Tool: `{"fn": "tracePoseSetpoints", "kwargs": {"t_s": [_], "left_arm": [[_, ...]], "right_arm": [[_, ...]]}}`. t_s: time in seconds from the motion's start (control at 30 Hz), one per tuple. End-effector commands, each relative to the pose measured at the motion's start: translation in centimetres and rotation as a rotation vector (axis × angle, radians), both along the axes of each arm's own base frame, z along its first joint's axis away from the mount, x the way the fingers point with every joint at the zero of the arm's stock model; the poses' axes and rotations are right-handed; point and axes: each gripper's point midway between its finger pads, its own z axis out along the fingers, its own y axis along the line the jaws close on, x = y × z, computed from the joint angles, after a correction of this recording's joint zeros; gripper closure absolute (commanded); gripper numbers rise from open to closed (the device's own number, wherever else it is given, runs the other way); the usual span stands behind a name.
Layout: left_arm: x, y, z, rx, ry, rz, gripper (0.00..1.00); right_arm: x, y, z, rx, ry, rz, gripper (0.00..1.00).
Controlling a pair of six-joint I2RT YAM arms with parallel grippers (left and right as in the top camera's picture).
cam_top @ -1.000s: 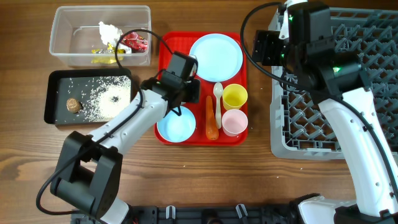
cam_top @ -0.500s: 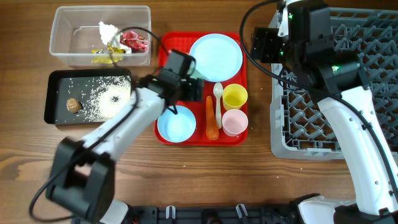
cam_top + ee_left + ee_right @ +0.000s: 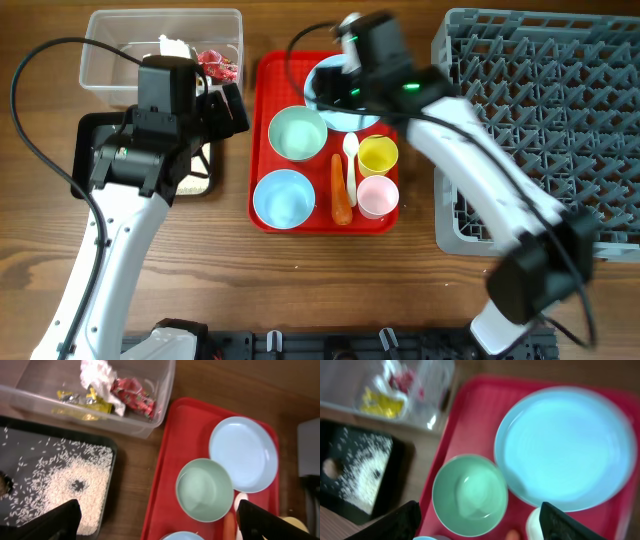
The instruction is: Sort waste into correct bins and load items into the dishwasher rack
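While the waste is nearly all binned, no dish has reached the rack. I count the lot as follows.

1. Clear tub (image 3: 150, 419), upper left of frame. Holds crumpled white tissue (image 3: 97, 377), red wrapper (image 3: 132, 396) and yellow wrappers (image 3: 80, 402). Sorted.

2. Black tray (image 3: 92, 160), just below the tub. Holds rice grains (image 3: 65, 485) in a spread heap. A brown lump (image 3: 4, 482) sits at its far left, barely in the wrist view. Sorted.

3. Red tray (image 3: 270, 75), centre. Carries everything left:
   - light-blue plate (image 3: 243, 454) at the top
   - pale green-blue bowl (image 3: 204, 489) just below and left of the plate
   - pale blue bowl (image 3: 283, 197) at lower left
   - white spoon (image 3: 350, 160) and orange carrot (image 3: 341, 190), lying side by side down the middle
   - yellow cup (image 3: 377, 155) above pink cup (image 3: 377, 196), at the right

4. The carrot is the one piece of waste not yet binned.

5. Dishwasher rack (image 3: 540, 120), right of frame. No item stands among its pegs, as far as I can see. Six items await loading.

6. Left gripper (image 3: 226, 108). It hangs over the strip of wooden table (image 3: 330, 280) between the black tray and the red tray. Jaws spread wide, nothing in them.

7. Right gripper (image 3: 482, 522). It hangs over the plate and the green-blue bowl. Jaws apart and empty, though its own view is blurred.

Standing, by my judgement: sorting lacks one piece, and loading has not begun.
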Motion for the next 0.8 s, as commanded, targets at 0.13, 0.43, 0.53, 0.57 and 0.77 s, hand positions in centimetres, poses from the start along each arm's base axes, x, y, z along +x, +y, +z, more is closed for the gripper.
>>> {"fn": "tracePoseSetpoints", "kwargs": {"t_s": [0.13,0.43,0.53,0.57,0.77], "left_arm": [[-0.4,0.6,-2.8,0.017,0.108,0.024,0.0],[-0.3,0.6,-3.5,0.021,0.129,0.024,0.0],[-0.3,0.6,-3.5,0.021,0.129,0.024,0.0],[-0.3,0.6,-3.5,0.021,0.129,0.024,0.0],[-0.3,0.6,-3.5,0.021,0.129,0.024,0.0]], "right_arm": [[-0.5,2.9,-8.3,-0.04,0.148,0.011,0.32],[-0.2,2.3,-12.2,-0.089,0.204,-0.043,0.49],[0.1,1.7,-12.8,-0.118,0.201,-0.076,0.52],[0.2,1.5,-13.1,-0.13,0.199,-0.083,0.52],[0.6,1.1,-14.3,-0.155,0.199,-0.106,0.53]]}}
